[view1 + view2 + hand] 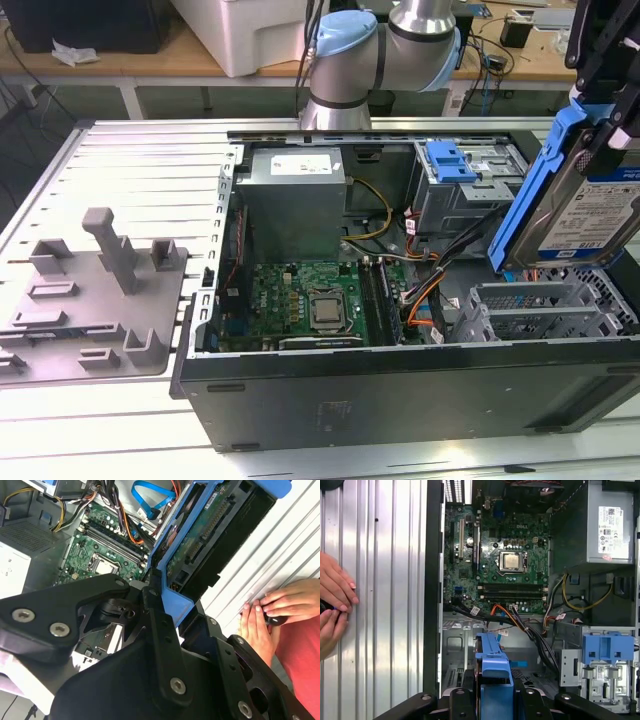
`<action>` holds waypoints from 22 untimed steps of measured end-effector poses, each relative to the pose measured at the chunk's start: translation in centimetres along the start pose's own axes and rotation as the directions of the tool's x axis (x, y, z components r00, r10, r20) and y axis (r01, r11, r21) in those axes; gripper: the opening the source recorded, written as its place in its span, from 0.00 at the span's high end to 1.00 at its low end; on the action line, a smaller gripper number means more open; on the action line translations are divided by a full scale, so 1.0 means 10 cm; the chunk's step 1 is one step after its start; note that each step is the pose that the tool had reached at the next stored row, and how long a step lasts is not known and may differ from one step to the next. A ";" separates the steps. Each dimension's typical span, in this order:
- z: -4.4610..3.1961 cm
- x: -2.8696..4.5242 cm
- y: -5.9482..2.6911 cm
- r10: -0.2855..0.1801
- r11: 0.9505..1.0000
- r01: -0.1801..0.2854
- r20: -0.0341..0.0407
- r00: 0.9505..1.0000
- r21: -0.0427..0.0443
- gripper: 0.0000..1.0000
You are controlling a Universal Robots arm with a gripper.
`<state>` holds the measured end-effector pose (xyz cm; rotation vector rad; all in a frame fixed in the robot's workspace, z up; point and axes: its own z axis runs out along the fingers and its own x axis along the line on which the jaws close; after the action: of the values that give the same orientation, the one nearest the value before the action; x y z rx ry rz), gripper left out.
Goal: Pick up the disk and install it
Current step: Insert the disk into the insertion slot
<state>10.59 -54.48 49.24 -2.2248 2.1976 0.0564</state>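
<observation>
The gripper point(495, 698) is clamped on the disk point(577, 215), its black fingers point(466, 700) pressing the bright blue carrier from both sides. In the exterior view the disk hangs tilted from the gripper, labelled silver face outward and blue frame along its edge. In the first wrist view it shows edge-on, between the fingers.

Directly below the gripper lies the open computer case point(400, 390), on its side on the slatted metal worktop point(150, 160). The disk's lower end hangs over the grey drive cage point(545, 308) at the near corner of the case; whether it touches the cage cannot be told. Beyond the cage, further from the gripper, lies the green motherboard point(500, 565) with a processor in its socket. Past that sits the big grey power-supply box point(602, 525). To one side of the gripper, inside the case, a smaller blue bracket point(607, 652) sits on another metal bay, apart from the disk.

On the gripper's other side, outside the case wall, a person's hands point(335, 602) rest on the worktop. Well away from the gripper, across the worktop, stands a grey moulded fixture point(95, 290).
</observation>
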 end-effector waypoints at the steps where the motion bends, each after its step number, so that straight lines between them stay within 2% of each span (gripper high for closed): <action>1: 0.009 0.003 0.000 0.000 1.000 0.000 0.000 1.000 0.000 0.63; 22: 0.099 0.028 -0.001 0.000 1.000 0.000 0.000 1.000 0.000 0.63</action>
<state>10.59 -54.73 48.24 -2.2245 2.1975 0.0567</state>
